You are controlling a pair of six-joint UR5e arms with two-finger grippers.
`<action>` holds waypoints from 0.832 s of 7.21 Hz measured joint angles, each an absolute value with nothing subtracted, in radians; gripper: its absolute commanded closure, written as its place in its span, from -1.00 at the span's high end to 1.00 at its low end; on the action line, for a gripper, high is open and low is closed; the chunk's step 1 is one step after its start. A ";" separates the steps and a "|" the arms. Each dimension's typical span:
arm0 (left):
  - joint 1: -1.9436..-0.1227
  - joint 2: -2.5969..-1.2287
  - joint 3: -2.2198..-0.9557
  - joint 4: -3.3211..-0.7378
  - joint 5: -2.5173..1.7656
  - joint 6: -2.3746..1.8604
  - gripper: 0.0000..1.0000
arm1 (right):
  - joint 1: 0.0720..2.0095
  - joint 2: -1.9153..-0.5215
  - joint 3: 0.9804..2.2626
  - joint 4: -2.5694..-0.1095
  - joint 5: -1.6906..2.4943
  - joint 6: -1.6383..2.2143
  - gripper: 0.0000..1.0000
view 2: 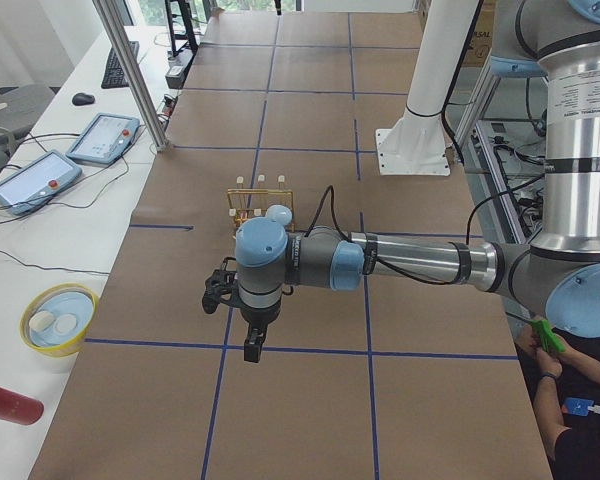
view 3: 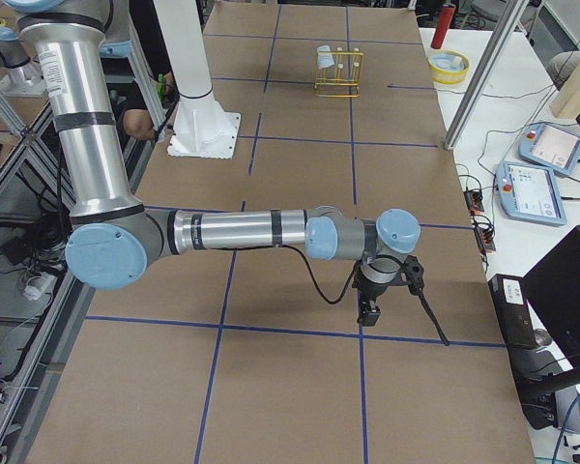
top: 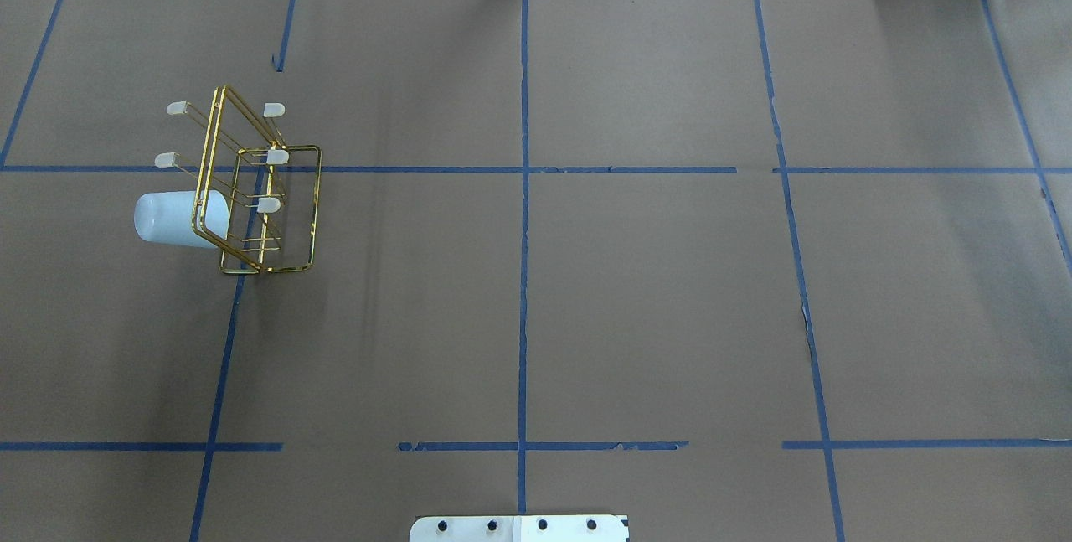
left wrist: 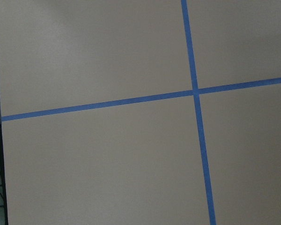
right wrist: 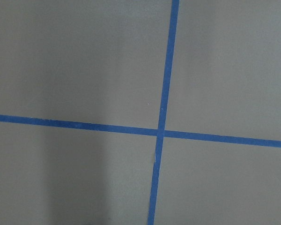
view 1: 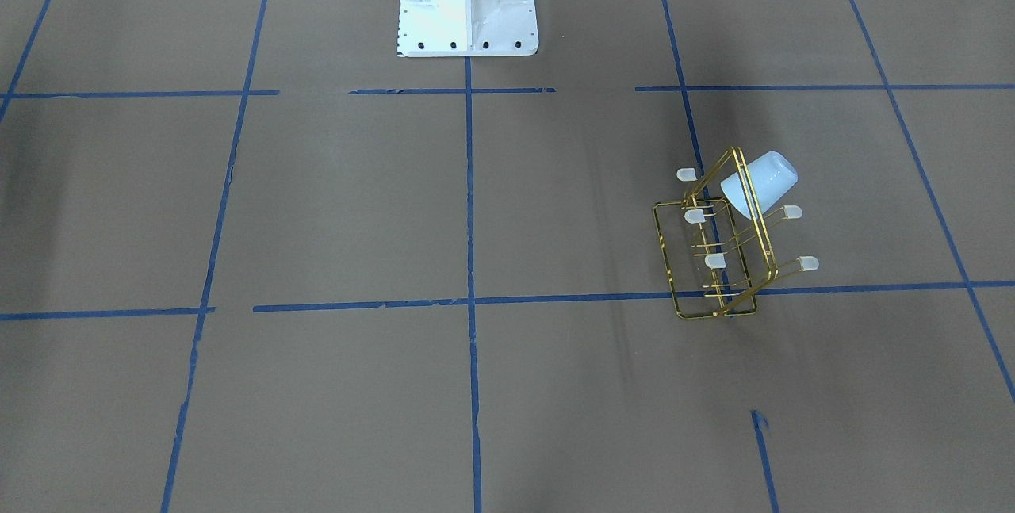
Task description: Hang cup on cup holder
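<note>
The gold wire cup holder (view 1: pixel 683 259) stands on the brown paper on the robot's left side, also seen in the overhead view (top: pixel 314 190). The pale-blue cup (view 1: pixel 760 180) sits tilted over one of its prongs, mouth toward the frame, bottom pointing outward (top: pixel 172 219). Several other white-capped prongs are bare. My left gripper (view 2: pixel 252 350) shows only in the exterior left view, hanging over the paper well short of the rack (view 2: pixel 242 203); I cannot tell whether it is open. My right gripper (view 3: pixel 367 314) shows only in the exterior right view, far from the rack (view 3: pixel 338 87); I cannot tell its state either.
Both wrist views show only brown paper with crossing blue tape. The white robot base (view 1: pixel 466 1) stands at mid table. A yellow bowl (view 2: pixel 58 318) and a red bottle (view 2: pixel 5 402) sit off the paper. Control tablets (view 2: pixel 30 178) lie on the side table.
</note>
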State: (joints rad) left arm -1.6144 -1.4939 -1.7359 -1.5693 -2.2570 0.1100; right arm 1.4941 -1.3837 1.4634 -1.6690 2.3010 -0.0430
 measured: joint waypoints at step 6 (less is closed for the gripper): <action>-1.615 -1.485 -1.731 -1.566 -2.341 0.111 1.00 | 1.494 -1.384 1.463 -1.669 2.301 -0.043 1.00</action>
State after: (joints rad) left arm -1.6152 -1.4849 -1.7309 -1.5657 -2.3409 0.1107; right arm 1.4936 -1.3837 1.4634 -1.6690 2.3010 -0.0429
